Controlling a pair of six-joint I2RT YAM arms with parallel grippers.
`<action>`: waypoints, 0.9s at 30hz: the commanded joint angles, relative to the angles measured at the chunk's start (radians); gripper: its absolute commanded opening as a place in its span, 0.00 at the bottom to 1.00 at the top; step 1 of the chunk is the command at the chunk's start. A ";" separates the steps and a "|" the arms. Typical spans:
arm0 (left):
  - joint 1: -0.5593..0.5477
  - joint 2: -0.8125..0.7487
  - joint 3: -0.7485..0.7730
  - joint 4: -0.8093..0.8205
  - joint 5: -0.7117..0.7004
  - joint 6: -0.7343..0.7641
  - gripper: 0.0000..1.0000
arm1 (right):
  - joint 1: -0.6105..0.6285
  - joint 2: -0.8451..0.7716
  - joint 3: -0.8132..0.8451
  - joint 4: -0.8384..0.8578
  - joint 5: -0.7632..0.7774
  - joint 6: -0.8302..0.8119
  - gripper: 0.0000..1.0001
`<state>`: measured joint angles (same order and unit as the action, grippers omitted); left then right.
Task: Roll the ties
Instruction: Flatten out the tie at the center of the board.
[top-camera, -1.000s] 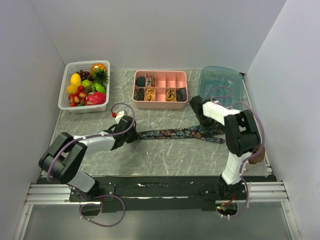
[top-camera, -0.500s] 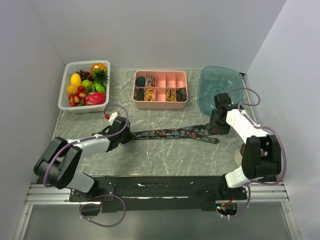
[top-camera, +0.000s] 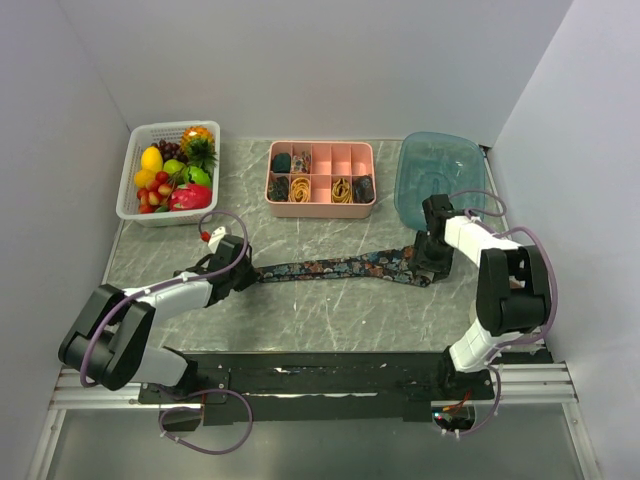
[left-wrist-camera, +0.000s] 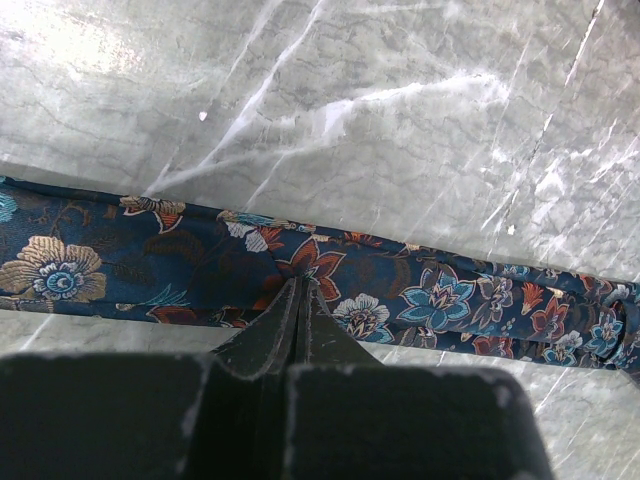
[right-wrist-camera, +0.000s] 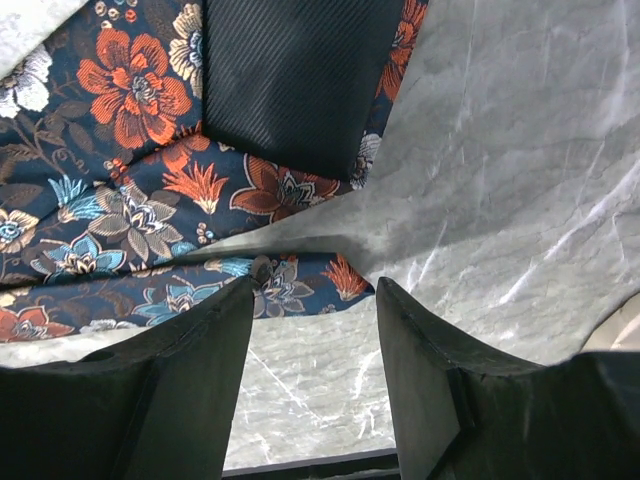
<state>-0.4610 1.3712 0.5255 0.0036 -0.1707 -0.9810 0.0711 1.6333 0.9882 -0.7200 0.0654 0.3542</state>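
One tie (top-camera: 340, 268), dark navy with a reddish, blue and tan flower pattern, lies stretched left to right across the middle of the marble table. My left gripper (top-camera: 243, 272) is at its narrow left end. In the left wrist view its jaws are pinched together on the fabric of the tie (left-wrist-camera: 440, 300), at the left gripper's tips (left-wrist-camera: 300, 285). My right gripper (top-camera: 430, 262) stands open over the wide right end. There the tie (right-wrist-camera: 120, 200) is folded over so its black lining (right-wrist-camera: 290, 80) shows. A corner of cloth lies between the right gripper's tips (right-wrist-camera: 312, 300), untouched on the right side.
A white basket of toy fruit (top-camera: 168, 172) stands at the back left. A pink compartment tray (top-camera: 320, 172) at the back middle holds dark rolls and yellow bands. A teal plastic tub (top-camera: 440, 175) sits at the back right, just behind the right gripper.
My right gripper has opened and let go of the tie's wide end, and it has turned roughly in place. My left gripper has drawn the tie leftward.
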 joint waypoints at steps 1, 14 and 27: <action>0.004 -0.001 -0.021 -0.083 -0.021 0.031 0.01 | -0.002 0.026 -0.003 0.016 0.013 -0.004 0.59; 0.004 -0.003 -0.013 -0.093 -0.030 0.041 0.01 | 0.001 0.051 -0.005 0.028 0.010 -0.004 0.18; 0.002 0.011 -0.005 -0.093 -0.036 0.044 0.01 | 0.022 -0.124 0.059 -0.041 0.034 -0.024 0.00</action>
<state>-0.4614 1.3705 0.5255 0.0036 -0.1730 -0.9634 0.0879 1.6028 0.9894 -0.7292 0.0628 0.3450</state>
